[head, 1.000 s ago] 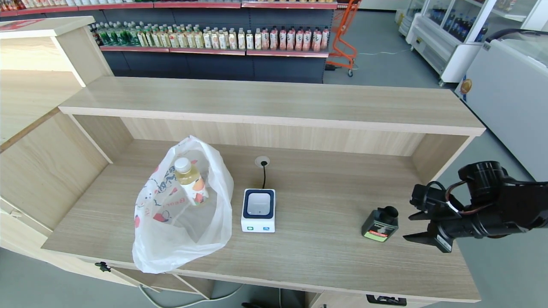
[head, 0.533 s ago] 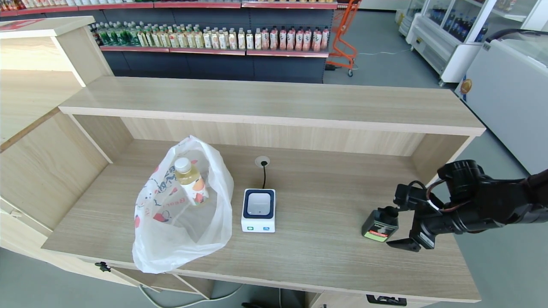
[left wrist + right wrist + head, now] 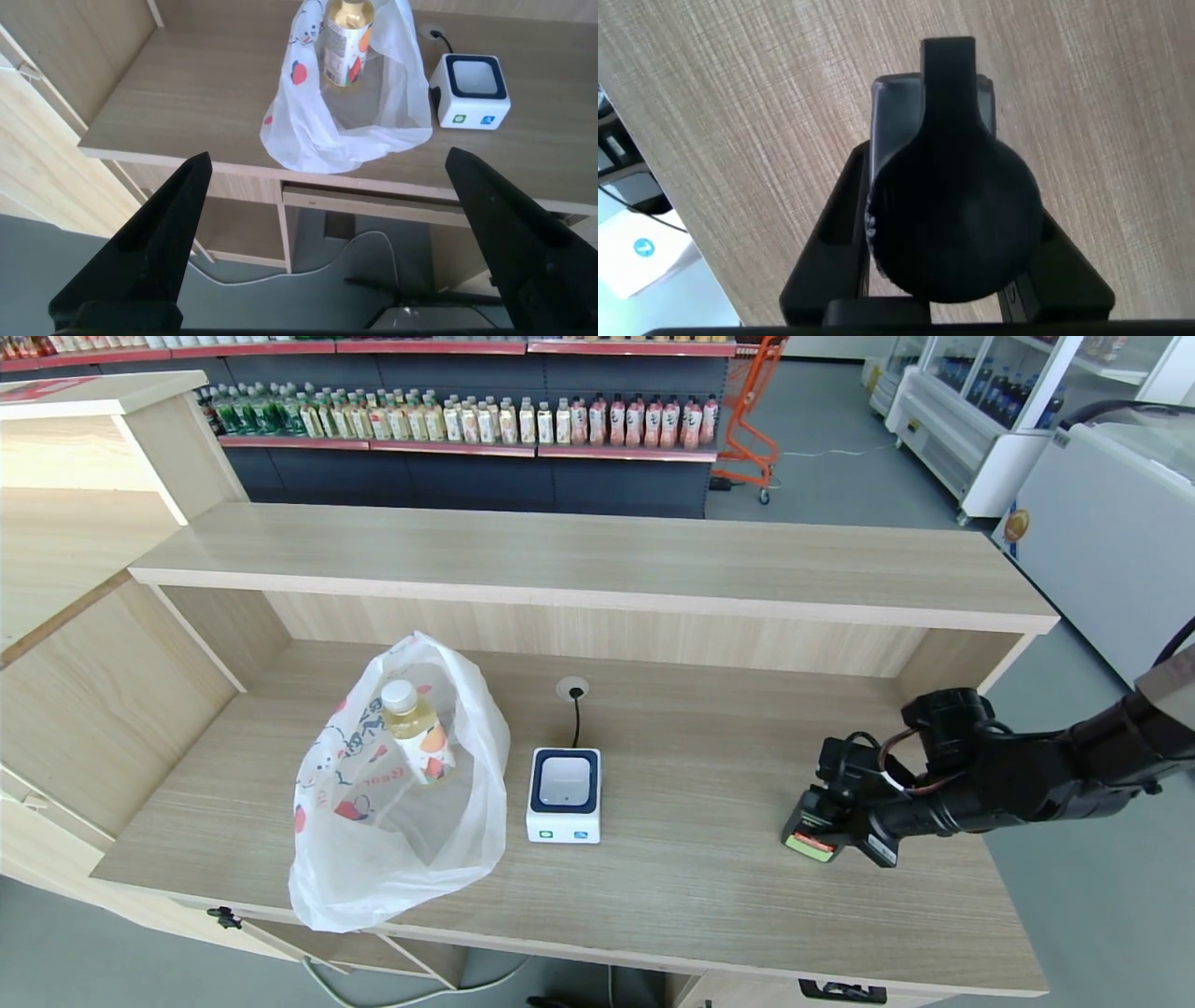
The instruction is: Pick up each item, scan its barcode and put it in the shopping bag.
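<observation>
A small dark bottle (image 3: pixel 808 831) with a red and green label stands near the right end of the wooden counter (image 3: pixel 691 887). My right gripper (image 3: pixel 834 817) is shut on the bottle from the right. In the right wrist view its black cap (image 3: pixel 952 215) sits between the two fingers (image 3: pixel 827 252). A white shopping bag (image 3: pixel 373 868) stands open at the left, with a pale drink bottle (image 3: pixel 415 728) inside it. The scanner (image 3: pixel 564 793) lies between the bag and the dark bottle. My left gripper (image 3: pixel 327 252) hangs open in front of the counter, below the bag (image 3: pixel 308 140) and the scanner (image 3: pixel 475 89).
A raised ledge (image 3: pixel 597 560) runs along the back of the counter, and side walls close both ends. The scanner's cable goes into a grommet (image 3: pixel 571 688). Shelves of bottles (image 3: pixel 467 420) and freezers (image 3: pixel 1102 523) stand beyond. A white thing with a blue mark shows beyond the counter's edge.
My right arm has moved left along the counter. Its gripper went from open beside the dark bottle to shut around it. The bottle has shifted slightly left.
</observation>
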Robot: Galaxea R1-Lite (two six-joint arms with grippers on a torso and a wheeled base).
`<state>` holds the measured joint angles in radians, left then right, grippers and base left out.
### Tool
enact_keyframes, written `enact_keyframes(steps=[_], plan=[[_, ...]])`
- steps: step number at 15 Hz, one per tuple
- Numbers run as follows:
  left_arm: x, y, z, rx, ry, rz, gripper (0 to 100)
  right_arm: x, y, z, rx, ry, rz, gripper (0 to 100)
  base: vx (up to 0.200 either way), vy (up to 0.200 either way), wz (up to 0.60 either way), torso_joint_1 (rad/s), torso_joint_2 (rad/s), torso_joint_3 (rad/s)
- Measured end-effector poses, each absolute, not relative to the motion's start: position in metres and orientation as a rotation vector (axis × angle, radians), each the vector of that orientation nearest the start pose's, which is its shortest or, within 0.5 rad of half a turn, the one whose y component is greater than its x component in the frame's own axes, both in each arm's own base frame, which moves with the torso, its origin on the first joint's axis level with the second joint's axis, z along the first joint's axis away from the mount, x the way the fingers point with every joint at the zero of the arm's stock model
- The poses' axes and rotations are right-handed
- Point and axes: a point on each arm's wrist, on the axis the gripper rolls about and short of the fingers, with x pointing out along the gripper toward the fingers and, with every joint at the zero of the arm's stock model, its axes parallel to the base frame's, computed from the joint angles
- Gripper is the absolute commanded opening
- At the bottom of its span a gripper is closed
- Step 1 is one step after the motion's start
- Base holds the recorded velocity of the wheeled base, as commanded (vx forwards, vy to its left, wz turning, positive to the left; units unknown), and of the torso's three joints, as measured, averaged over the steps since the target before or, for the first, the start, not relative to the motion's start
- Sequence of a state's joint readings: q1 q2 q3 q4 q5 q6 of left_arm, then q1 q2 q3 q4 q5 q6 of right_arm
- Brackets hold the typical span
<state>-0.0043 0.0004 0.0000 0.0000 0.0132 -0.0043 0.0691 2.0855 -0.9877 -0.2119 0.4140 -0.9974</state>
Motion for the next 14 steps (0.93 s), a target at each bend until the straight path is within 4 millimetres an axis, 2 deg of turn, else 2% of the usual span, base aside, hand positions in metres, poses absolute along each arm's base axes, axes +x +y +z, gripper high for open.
enact_keyframes(steps=[3,5,7,9,11,13,14], plan=[[-0.023,0.000,0.075,-0.004,0.000,0.009,100,0.354,0.036,0.063,-0.743,0.574,0.848,0,0.000,0.000,0.00,0.000,0.00,0.000],[-0.023,0.000,0.075,-0.004,0.000,0.009,100,0.349,0.036,0.075,-0.686,0.547,0.848,0,0.000,0.000,0.00,0.000,0.00,0.000],[-0.023,0.000,0.075,-0.004,0.000,0.009,100,0.340,0.032,0.100,-0.653,0.489,0.804,0,0.000,0.000,0.00,0.000,0.00,0.000],[-0.023,0.000,0.075,-0.004,0.000,0.009,100,0.319,0.020,0.131,-0.693,0.376,0.734,0,0.000,0.000,0.00,0.000,0.00,0.000],[-0.023,0.000,0.075,-0.004,0.000,0.009,100,0.283,0.007,0.147,-0.847,0.241,0.692,0,0.000,0.000,0.00,0.000,0.00,0.000],[-0.023,0.000,0.075,-0.004,0.000,0.009,100,0.251,0.006,0.147,-1.153,0.025,0.775,0,0.000,0.000,0.00,0.000,0.00,0.000],[-0.023,0.000,0.075,-0.004,0.000,0.009,100,0.241,0.009,0.146,-1.321,-0.100,0.840,0,0.000,0.000,0.00,0.000,0.00,0.000]])
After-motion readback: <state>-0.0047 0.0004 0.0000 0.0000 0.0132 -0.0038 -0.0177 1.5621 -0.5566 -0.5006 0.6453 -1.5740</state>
